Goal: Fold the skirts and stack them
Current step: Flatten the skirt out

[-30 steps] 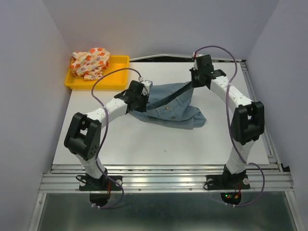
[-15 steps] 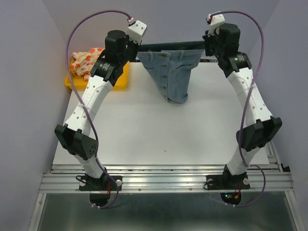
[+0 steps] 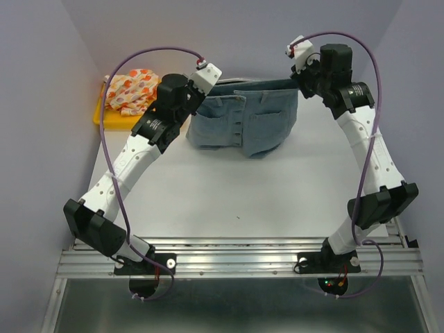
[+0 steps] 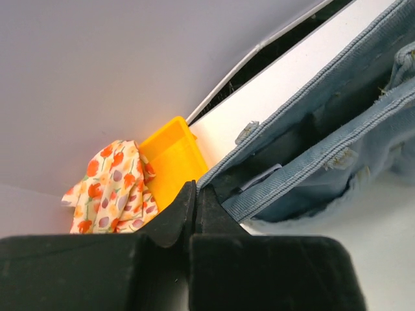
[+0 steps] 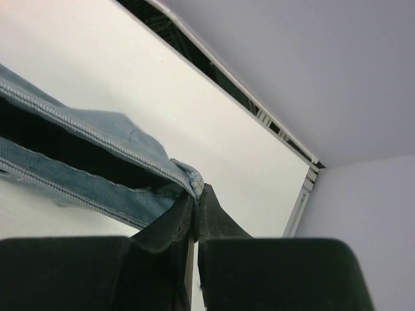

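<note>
**Caller:** Denim, light blue, and plenty of it on show! What have you got up there?

**Me:** Over the far side of the white worktop I've got the denim skirt hanging by its waistband. It's stretched between my two arms, front facing the overhead camera. The hem is down near the surface, but I can't tell whether it touches.

**Caller:** And the other one?

**Me:** The spotted skirt sits bunched in the yellow tray at the far left corner, apart from this one and not yet folded.

**Caller:** Grip report!

**Me:** Left fingers are clamped tight on the left end of the waistband, right fingers pinched hard on the right end.

**Caller:** So what's the play?

**Me:** I reckon this is the lay-out before the fold. To do it well, I'd bring both ends down level and together and let the hem land first. Then I'd draw the waistband toward me so the cloth settles flat. Even tension matters, because the hem dips lower just right of the button placket. I'd want that line straight and the pocket smooth before I let go.
</note>
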Robot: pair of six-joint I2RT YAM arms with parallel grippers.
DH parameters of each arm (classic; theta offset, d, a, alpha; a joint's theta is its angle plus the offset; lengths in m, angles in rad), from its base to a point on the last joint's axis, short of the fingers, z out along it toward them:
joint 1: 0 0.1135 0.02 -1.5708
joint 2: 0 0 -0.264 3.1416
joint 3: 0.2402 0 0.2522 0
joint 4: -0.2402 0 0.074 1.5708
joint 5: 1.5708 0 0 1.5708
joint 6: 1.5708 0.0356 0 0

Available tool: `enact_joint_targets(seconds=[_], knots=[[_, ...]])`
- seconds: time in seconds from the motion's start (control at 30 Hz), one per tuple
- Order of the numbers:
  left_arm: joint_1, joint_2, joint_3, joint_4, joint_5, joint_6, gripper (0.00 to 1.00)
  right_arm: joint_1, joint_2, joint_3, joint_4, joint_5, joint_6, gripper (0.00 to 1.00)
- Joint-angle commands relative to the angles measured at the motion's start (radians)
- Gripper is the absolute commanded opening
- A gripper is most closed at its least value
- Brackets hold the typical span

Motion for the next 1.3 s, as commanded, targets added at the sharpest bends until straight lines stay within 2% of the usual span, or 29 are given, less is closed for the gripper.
enact_joint_targets(seconds=[0.0,0.1,0.13,0.23,0.4,0.5,0.57,0.67,0.73,0.8,0.83,0.87,1.0,1.17,1.27], knots=[[0.052,-0.069,0.025,-0.046,-0.235,-0.015,0.00,-0.062,-0.026,0.051,-0.014,0.232,-0.075,0.01],[0.052,-0.122,0.048,-0.076,-0.217,-0.093,0.00,-0.062,-0.054,0.123,-0.057,0.273,-0.049,0.01],[0.051,-0.176,0.031,-0.079,-0.193,-0.119,0.00,-0.062,-0.107,0.123,-0.086,0.264,-0.046,0.01],[0.042,-0.302,-0.045,-0.077,-0.151,-0.141,0.00,-0.062,-0.259,0.014,-0.081,0.243,-0.063,0.01],[0.031,-0.419,-0.130,-0.039,-0.151,-0.161,0.00,-0.062,-0.371,-0.151,-0.079,0.213,-0.051,0.01],[0.029,-0.349,-0.089,-0.025,-0.136,-0.170,0.00,-0.062,-0.314,-0.126,0.045,0.238,0.000,0.01],[0.028,-0.292,-0.005,-0.027,-0.139,-0.168,0.00,-0.062,-0.260,-0.061,0.086,0.253,0.050,0.01],[0.031,-0.186,0.121,-0.089,-0.183,-0.185,0.00,-0.062,-0.133,0.149,0.006,0.249,0.066,0.01],[0.031,-0.188,0.134,-0.114,-0.172,-0.194,0.00,-0.062,-0.108,0.204,-0.081,0.250,0.036,0.01],[0.031,-0.237,0.059,-0.099,-0.163,-0.204,0.00,-0.062,-0.176,0.117,-0.088,0.243,0.009,0.01],[0.031,-0.298,-0.011,-0.093,-0.156,-0.216,0.00,-0.062,-0.265,0.062,-0.063,0.235,-0.017,0.01],[0.031,-0.331,-0.042,-0.086,-0.157,-0.225,0.00,-0.062,-0.307,-0.035,-0.054,0.232,-0.026,0.01],[0.029,-0.474,-0.148,-0.106,-0.142,-0.248,0.00,-0.062,-0.450,-0.133,-0.097,0.217,-0.051,0.01],[0.029,-0.636,-0.210,-0.166,-0.045,-0.236,0.00,-0.062,-0.543,-0.107,-0.242,0.106,-0.057,0.01],[0.035,-0.692,-0.194,-0.264,-0.024,-0.244,0.00,-0.062,-0.579,-0.063,-0.321,0.046,-0.054,0.01]])
